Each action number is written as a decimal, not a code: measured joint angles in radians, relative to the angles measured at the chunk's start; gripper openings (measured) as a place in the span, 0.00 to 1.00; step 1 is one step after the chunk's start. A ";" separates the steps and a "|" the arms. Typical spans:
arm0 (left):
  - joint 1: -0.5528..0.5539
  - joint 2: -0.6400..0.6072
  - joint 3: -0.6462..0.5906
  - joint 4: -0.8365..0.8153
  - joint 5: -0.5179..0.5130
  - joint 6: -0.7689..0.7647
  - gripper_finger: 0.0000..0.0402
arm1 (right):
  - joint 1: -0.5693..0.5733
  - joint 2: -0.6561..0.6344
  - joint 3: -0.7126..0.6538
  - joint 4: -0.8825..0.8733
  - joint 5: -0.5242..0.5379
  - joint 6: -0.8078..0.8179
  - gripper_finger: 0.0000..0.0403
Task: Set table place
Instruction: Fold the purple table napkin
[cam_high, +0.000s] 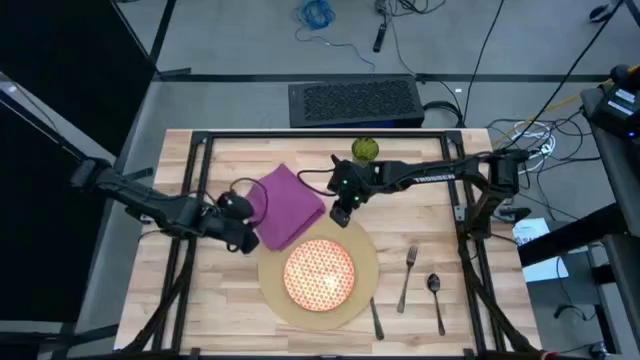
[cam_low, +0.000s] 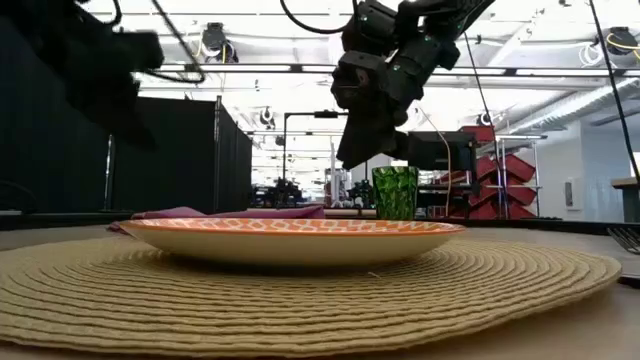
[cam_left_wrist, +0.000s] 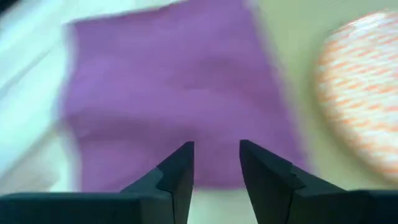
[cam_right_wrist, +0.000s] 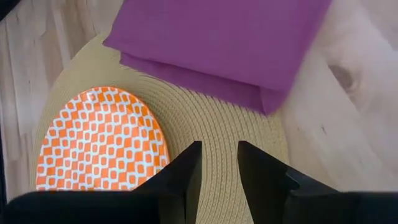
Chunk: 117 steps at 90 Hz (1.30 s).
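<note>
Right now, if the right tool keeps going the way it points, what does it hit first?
Probably the tan mat: the right tool, slightly open, aims at bare mat between the plate and the purple napkin corner. Depth is unclear; it looks well above the surface.

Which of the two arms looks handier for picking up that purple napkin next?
Probably the left. The left gripper hangs open at the purple napkin's near edge, pointed at it. The right gripper is beside its far corner, over the mat.

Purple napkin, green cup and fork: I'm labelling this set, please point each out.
Purple napkin (cam_high: 287, 207), high view, middle of the cloth.
Green cup (cam_low: 395, 192), low view, its side wall.
Fork (cam_high: 406, 280), high view, its handle.
</note>
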 joint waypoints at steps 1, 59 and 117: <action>-0.001 0.005 0.000 0.016 0.002 0.006 0.29 | 0.000 0.000 0.000 0.004 0.000 0.000 0.23; -0.022 0.326 0.000 0.448 0.264 0.125 0.41 | -0.012 0.000 0.000 0.125 0.004 -0.110 0.23; 0.052 0.504 0.055 0.436 0.107 0.107 0.52 | -0.157 0.000 0.000 -0.038 -0.057 -0.285 0.23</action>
